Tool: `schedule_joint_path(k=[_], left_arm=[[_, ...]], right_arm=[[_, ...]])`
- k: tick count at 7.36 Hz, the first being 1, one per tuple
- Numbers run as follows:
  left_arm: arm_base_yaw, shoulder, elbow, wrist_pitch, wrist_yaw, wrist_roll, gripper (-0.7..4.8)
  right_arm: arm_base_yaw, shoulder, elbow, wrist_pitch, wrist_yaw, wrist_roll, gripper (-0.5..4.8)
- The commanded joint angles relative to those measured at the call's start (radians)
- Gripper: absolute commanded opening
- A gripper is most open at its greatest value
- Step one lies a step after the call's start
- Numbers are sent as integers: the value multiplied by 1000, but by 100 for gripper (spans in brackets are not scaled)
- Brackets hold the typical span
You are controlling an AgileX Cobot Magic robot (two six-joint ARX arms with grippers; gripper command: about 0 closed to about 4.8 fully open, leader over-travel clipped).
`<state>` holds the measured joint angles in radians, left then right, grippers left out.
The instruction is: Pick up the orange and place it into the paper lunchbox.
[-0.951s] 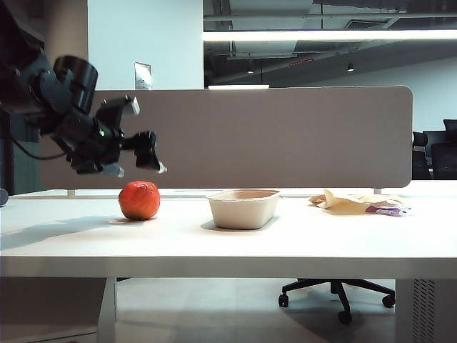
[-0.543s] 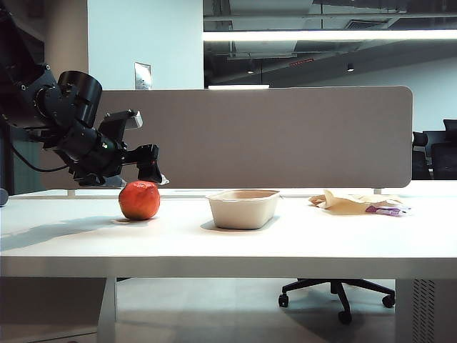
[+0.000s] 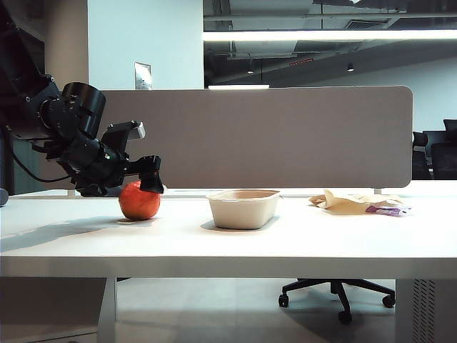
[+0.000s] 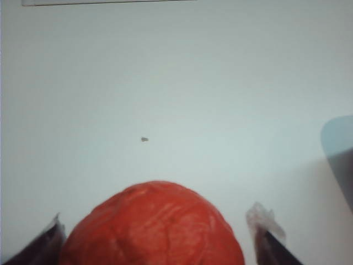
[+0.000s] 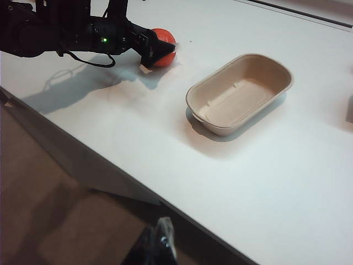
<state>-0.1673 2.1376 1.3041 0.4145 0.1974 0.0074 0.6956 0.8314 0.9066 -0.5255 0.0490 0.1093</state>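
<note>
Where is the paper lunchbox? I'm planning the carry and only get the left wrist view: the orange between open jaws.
Observer: In the exterior view the paper lunchbox stands to the right of the orange, apart from it; the left gripper is at the orange.
Operator: Anything in it?
Observer: No, the right wrist view shows it empty.
Operator: Is the right arm in the way?
Observer: The right gripper hangs over the table's near edge, away from both.

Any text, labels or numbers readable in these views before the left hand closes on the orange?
None readable.
Wall sign behind the divider: too small and blurred.
Purple scrap on the crumpled paper: any print illegible.
Orange, paper lunchbox, open left hand: no visible markings.
</note>
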Motion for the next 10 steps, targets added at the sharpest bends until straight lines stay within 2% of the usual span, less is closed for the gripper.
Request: schedule_joint_path(k=[1,3,4,5,6,10], left_arm=[[0,3,3,8,-15,4,479],[0,3,3,6,-18,4,479],[0,3,3,5,-17,4,424],[0,3,3,5,-12,4,286],[0,2,3,5,-12,4,245],[0,-13,4,3,10,1,246]], right_arm=[[0,0,6,10,-3,3,-3],[0,0,6,10,-3,3,-3],[0,0,6,10,-3,3,-3],[0,0,6,10,-3,3,-3],[0,0,6,10,-3,3,-3],[1,0,6,2,-3,2,-3]])
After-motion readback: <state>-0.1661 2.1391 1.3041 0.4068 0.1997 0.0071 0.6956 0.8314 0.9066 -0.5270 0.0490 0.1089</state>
